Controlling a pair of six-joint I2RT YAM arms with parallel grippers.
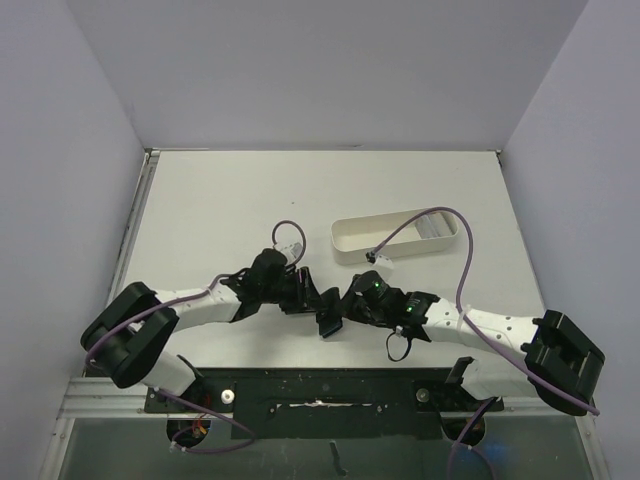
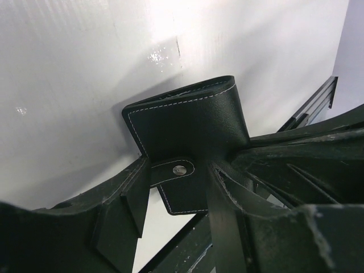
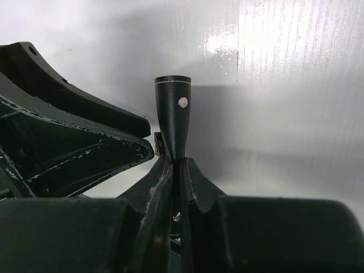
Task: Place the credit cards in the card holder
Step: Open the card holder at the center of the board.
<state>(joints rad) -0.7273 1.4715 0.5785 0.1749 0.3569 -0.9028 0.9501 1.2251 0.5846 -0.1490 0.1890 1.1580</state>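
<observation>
Right jaws pinch the snapped-shut card holder [image 2: 190, 125] edge-on, left jaws parted astride its snap tab [image 2: 173, 169]; opening it seems the step, needing that tab popped.

Bright overhead glare streaks the glossy white table [image 2: 165, 45], shadows soft.

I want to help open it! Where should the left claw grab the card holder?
Probably the card holder's snap-tab end, gripping the tab by its edges, coming from the left: the right claw pinches the other end, and the flat face is towards the left one.
</observation>
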